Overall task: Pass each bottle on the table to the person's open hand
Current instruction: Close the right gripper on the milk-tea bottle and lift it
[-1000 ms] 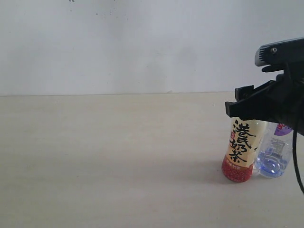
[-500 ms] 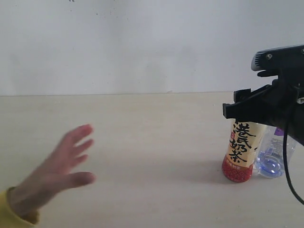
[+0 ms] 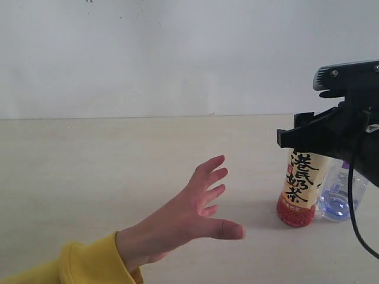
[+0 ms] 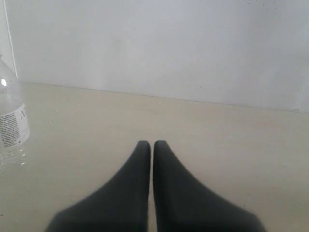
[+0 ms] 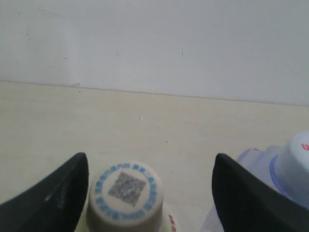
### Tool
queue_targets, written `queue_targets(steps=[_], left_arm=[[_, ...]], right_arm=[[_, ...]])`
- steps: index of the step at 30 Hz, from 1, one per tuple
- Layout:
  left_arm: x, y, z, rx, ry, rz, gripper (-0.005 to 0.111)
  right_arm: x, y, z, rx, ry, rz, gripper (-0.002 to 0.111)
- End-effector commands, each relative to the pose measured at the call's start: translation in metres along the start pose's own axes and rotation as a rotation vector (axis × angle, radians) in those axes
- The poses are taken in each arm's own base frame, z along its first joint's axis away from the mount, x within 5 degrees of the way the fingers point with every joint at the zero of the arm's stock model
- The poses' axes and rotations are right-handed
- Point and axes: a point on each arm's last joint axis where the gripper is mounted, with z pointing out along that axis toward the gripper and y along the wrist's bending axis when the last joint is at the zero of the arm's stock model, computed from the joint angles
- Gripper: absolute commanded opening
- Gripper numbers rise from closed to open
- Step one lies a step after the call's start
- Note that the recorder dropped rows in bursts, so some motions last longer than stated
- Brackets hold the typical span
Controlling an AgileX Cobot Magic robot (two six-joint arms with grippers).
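The cream-yellow bottle (image 3: 301, 189) stands upright on the desk (image 3: 118, 165), its cap between the spread-apart fingers of the right hand (image 5: 150, 161); the left hand (image 4: 152, 144) is pressed together.

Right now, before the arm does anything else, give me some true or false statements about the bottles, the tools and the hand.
1. The right tool is open, straddling the cap of the cream-yellow bottle. True.
2. The left tool holds a bottle. False: it is shut on nothing; a clear bottle stands apart from it.
3. The cream-yellow bottle lies on its side. False: it stands upright on the table.
4. A person's hand is held open beside the bottles. True.
5. The hand touches the cream-yellow bottle. False: a gap of bare table separates them.
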Motion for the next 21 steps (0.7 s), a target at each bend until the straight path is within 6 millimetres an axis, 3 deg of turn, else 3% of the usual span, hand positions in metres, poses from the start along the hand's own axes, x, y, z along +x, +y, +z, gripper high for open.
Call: queue_targets(steps=[1, 7, 9, 11, 12, 14, 19, 21], left_arm=[[-0.001, 0.000, 0.000, -0.003, -0.007, 0.003, 0.004], [-0.001, 0.000, 0.000, -0.003, -0.007, 0.003, 0.004], [-0.001, 0.000, 0.000, -0.003, -0.007, 0.003, 0.004], [-0.001, 0.000, 0.000, -0.003, -0.007, 0.003, 0.004], [-0.001, 0.000, 0.000, -0.003, -0.007, 0.003, 0.004], [-0.001, 0.000, 0.000, -0.003, -0.007, 0.003, 0.004], [-0.001, 0.000, 0.000, -0.003, -0.007, 0.003, 0.004], [-0.001, 0.000, 0.000, -0.003, -0.007, 0.003, 0.004]], right_arm=[[0.002, 0.000, 0.003, 0.005, 0.001, 0.007, 0.067], [0.002, 0.000, 0.004, 0.011, -0.002, 0.013, 0.066], [0.003, 0.000, 0.004, 0.013, 0.004, 0.024, 0.057], [0.003, -0.001, 0.004, 0.015, 0.006, 0.033, 0.041], [0.003, -0.001, 0.004, 0.015, 0.006, 0.033, 0.023], [0.003, -0.001, 0.004, 0.015, 0.006, 0.029, 0.000], [0.000, 0.001, 0.001, -0.010, -0.008, -0.043, 0.000], [-0.012, 0.005, -0.010, -0.098, -0.037, -0.074, 0.000]])
